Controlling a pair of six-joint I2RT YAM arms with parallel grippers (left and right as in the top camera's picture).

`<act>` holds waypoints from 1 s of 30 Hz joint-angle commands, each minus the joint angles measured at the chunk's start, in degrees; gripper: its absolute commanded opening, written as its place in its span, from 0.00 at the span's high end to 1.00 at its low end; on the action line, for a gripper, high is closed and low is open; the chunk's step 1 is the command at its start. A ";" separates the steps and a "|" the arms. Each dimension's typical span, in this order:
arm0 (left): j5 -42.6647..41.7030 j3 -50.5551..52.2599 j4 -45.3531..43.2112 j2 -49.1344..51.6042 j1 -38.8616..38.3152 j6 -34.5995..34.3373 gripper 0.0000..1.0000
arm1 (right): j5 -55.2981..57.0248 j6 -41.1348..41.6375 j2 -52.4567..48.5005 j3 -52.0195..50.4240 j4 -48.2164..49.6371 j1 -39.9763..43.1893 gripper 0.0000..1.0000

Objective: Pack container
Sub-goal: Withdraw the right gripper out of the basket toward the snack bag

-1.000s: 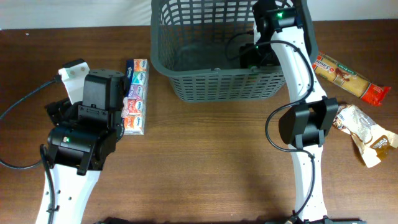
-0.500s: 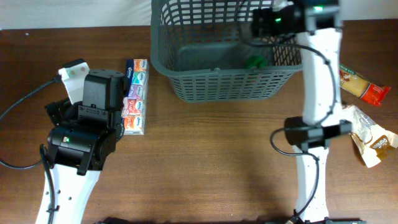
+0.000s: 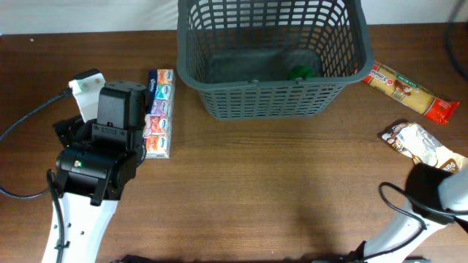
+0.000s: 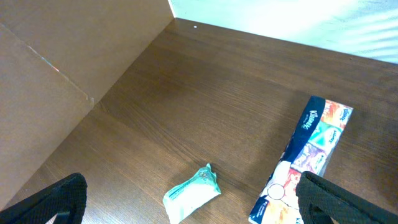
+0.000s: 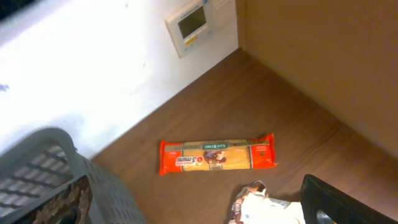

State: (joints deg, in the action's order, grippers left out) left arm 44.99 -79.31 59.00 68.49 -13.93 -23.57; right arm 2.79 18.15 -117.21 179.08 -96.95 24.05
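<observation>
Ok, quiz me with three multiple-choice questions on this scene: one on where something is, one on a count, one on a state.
1. Where is the pasta packet?
A. inside the basket
B. on the table, right of the basket
C. under the left arm

2. How many things lie in the basket?
A. none
B. one
C. four

3. How is the right gripper?
A. open and empty
B. shut on the pasta
C. shut on the tissues

Answers:
1 B, it lies outside the basket's right wall.
2 B, only a green item shows on the base.
3 A, its fingers stand wide apart with nothing between them.
</observation>
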 commanded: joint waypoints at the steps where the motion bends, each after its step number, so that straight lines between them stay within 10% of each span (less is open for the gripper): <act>1: 0.24 -0.76 0.09 0.20 0.33 -0.57 0.00 | -15.45 -3.54 -0.13 -0.39 -0.37 4.48 0.01; 6: 0.24 -0.76 0.09 0.20 0.33 -0.57 0.00 | -23.28 -14.27 -0.26 -0.42 -0.37 8.02 0.01; 17: 0.24 -0.76 0.09 0.20 0.33 -0.57 0.00 | 9.27 26.36 -0.24 -22.64 -0.39 9.09 0.01; 30: 0.24 -0.76 0.09 0.20 0.33 -0.57 0.00 | 1.73 48.81 -0.26 -62.47 2.89 16.72 0.01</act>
State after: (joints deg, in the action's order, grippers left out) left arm 44.99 -79.31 59.00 68.49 -13.93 -23.59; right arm 6.87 61.39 -117.71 120.25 -95.26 38.06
